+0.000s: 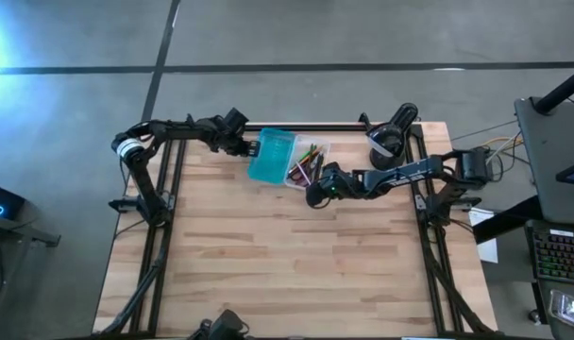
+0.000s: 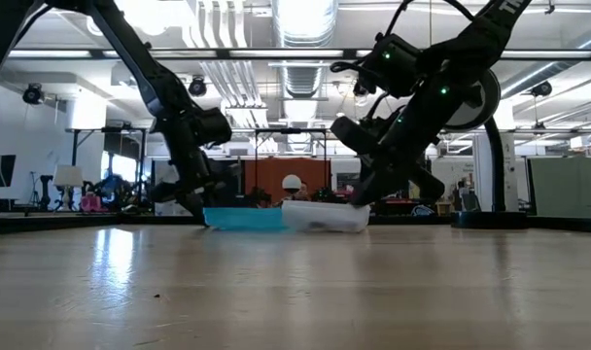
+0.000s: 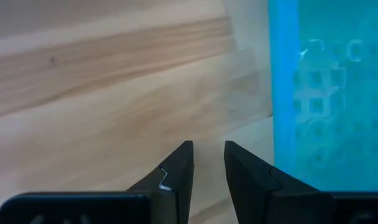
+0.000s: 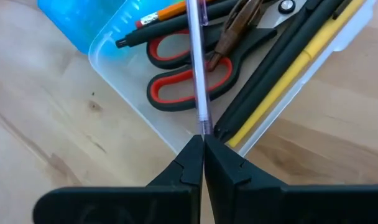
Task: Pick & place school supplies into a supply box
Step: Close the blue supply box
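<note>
Nearest to us, over the bare wood of the bench (image 1: 287, 264), the right tool (image 4: 202, 144) has its fingers pinched together on a thin clear pen (image 4: 197, 62), gripping it by one end at the near corner of the supply box (image 1: 287, 159). We see the pen slanting over the clear half of the box (image 4: 124, 81), across the red-handled scissors (image 4: 183, 78) lying inside. Beside the scissors in that half lie a yellow pencil (image 4: 301, 59), an orange pencil (image 4: 170, 10) and several dark pens (image 4: 276, 56).

Farther on, the turquoise half (image 1: 270, 156) lies open flat on the bench, joined to the clear half. The left tool (image 3: 207, 168) sits just beside its far edge, fingers a narrow gap apart and holding nothing.

At the far right corner of the bench stands a black round device (image 1: 393, 132).
</note>
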You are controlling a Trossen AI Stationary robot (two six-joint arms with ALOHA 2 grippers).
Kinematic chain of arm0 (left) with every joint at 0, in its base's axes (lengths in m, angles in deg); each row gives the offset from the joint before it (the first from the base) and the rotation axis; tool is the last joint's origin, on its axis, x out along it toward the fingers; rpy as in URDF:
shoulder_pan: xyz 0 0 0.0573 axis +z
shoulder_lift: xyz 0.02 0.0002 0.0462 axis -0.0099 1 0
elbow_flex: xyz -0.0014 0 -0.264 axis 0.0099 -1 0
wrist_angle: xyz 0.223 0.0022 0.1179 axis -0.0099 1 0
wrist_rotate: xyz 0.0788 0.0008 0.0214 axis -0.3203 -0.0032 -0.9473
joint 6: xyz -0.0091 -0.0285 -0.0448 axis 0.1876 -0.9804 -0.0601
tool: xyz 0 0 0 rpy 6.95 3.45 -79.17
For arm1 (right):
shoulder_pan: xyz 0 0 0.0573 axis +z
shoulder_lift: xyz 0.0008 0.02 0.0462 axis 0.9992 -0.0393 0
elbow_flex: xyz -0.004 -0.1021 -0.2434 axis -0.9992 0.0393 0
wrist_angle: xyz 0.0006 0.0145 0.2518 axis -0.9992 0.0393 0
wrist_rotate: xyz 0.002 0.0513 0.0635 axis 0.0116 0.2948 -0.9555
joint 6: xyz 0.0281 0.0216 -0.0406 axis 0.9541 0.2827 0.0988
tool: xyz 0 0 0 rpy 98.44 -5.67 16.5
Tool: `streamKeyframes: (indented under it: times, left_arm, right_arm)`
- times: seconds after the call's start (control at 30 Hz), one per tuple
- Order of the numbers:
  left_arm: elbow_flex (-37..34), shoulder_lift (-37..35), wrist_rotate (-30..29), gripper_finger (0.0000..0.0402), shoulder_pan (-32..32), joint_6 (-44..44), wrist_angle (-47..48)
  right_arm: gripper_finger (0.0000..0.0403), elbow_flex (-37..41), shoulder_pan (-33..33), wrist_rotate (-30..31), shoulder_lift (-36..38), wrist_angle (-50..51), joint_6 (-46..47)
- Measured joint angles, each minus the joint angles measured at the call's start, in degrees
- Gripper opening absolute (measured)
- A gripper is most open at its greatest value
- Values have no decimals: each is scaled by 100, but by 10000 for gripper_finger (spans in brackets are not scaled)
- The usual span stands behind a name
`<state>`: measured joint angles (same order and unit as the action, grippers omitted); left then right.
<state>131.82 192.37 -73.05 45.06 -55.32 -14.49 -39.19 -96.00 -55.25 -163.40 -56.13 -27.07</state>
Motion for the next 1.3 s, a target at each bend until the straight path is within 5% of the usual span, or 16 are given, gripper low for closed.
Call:
streamKeyframes:
  times: [0.5, 1.3]
  left_arm:
    - [623, -46, 424, 76, -16, 323, 174]
    - [920, -70, -465, 76, 41, 1361, 1177]
  right_arm:
    - [8, -4, -39, 17, -16, 412, -183]
    - [9, -47, -44, -24, 149, 553, -504]
